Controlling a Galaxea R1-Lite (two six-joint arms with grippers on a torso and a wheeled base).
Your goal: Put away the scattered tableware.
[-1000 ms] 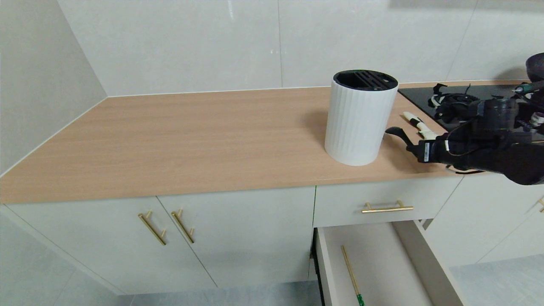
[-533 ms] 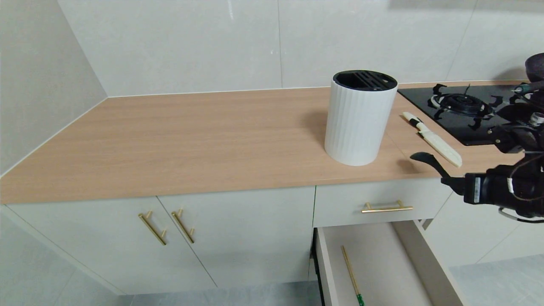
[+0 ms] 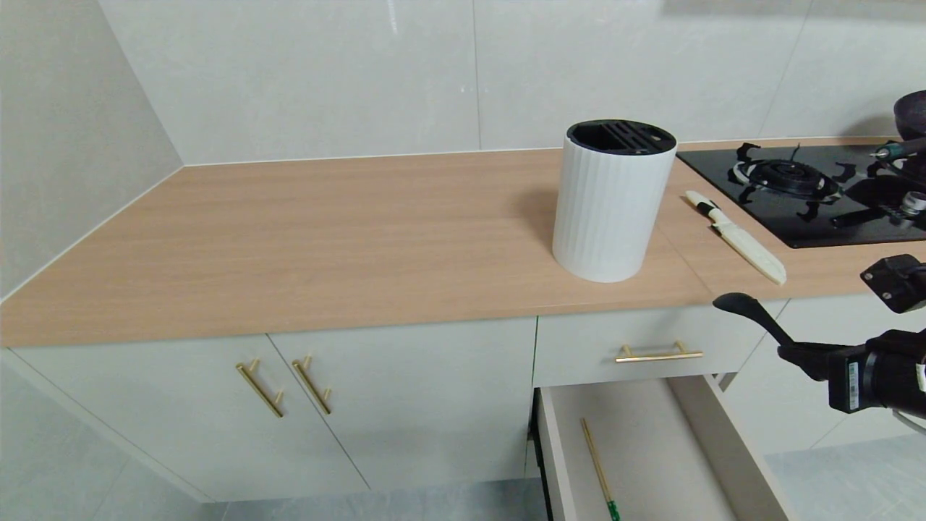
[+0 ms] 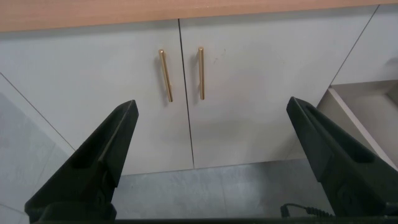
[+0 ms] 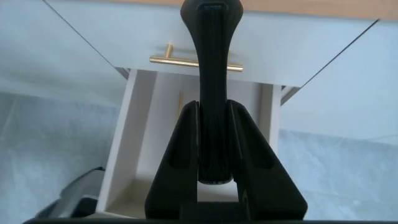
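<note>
1 worry from the head view: right claw (image 3: 796, 353) pinches a black utensil (image 3: 745, 310) in the air near the open drawer (image 3: 651, 434). If it lets go there, I'd guess it misses and hits the floor.

Reply: Left wrist view, left claw (image 4: 211, 107) is spread wide, empty. Right wrist view: the pinch sits near the utensil's end, so it might swivel.

A home kitchen: gas hob (image 3: 788, 177) in a wooden countertop (image 3: 325, 231), tiled wall (image 3: 325, 72), brass-handled cabinets (image 3: 419, 405).
</note>
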